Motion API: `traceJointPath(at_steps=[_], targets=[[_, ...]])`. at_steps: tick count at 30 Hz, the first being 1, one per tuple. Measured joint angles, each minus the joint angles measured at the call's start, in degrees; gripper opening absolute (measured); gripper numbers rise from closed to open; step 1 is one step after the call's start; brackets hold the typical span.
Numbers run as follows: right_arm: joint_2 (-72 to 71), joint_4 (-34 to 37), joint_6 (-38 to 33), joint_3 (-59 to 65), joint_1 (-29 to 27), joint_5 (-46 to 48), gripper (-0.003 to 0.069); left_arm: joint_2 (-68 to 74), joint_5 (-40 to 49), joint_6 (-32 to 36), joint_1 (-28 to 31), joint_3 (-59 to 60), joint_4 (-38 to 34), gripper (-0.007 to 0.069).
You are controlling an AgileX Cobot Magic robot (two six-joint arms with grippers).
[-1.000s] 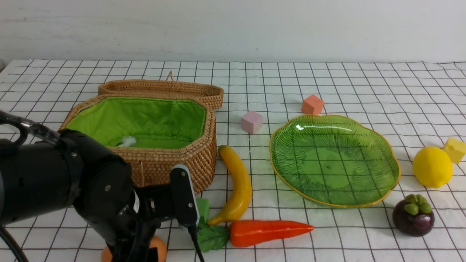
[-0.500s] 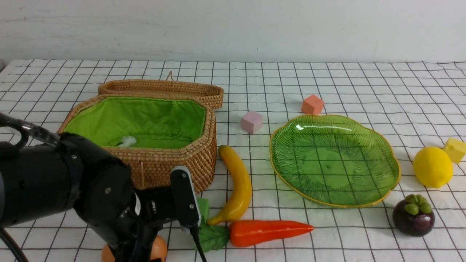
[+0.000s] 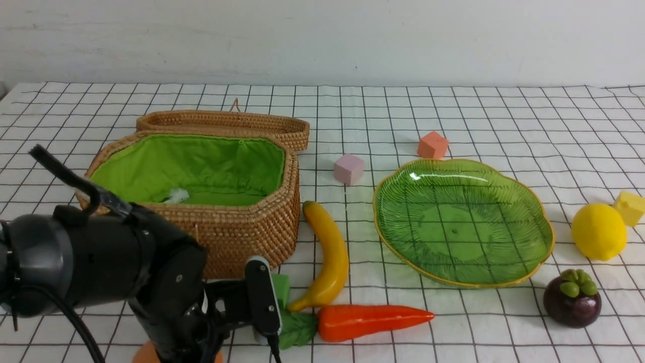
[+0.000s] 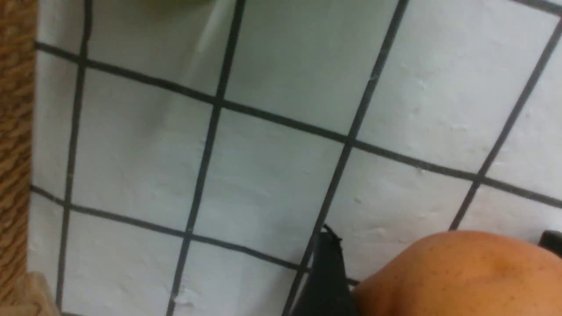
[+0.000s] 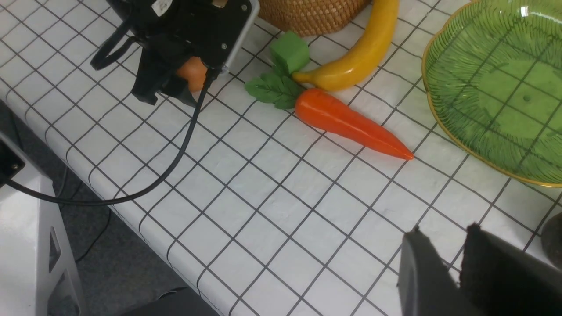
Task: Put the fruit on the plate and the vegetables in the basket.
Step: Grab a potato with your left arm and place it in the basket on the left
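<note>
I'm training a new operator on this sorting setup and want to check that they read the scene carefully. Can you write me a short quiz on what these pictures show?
1. True or false: the plate already holds a fruit.
2. Which thing sits between the fingers of the left gripper?
A. the banana
B. the potato
C. the carrot
3. Fill in: the cube right beside the lemon is ____ in colour.

Key: 1 false; 2 B; 3 yellow.
</note>
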Motion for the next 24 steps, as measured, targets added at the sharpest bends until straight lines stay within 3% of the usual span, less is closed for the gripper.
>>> traceJointPath(at_steps=[3,8,11,17,24], targets=[[0.00,0.00,0.00,0.00,0.00,0.00,0.0165,-1.50,1.63,-1.47,0.00,-0.64,0.24,0.0538],[0.00,0.00,0.00,0.00,0.00,-1.98,0.0165,-10.83,11.55,-7.25,0.00,-9.39,0.06,0.0538],[0.00,0.00,0.00,0.00,0.00,-3.72,0.0165,-15.46,11.60,-6.87,0.00,-14.47,2.86,0.0538],[0.00,0.06,0.00,0.00,0.00,-5.37,0.0167,-15.75,-4.21,-3.22,1.26,-19.51,18.18,0.0538],[0.00,1.58,0.00,0.00,0.00,-5.31,0.0172,-7.31,-14.82,-10.91,7.46,-19.56,22.95,0.0577]])
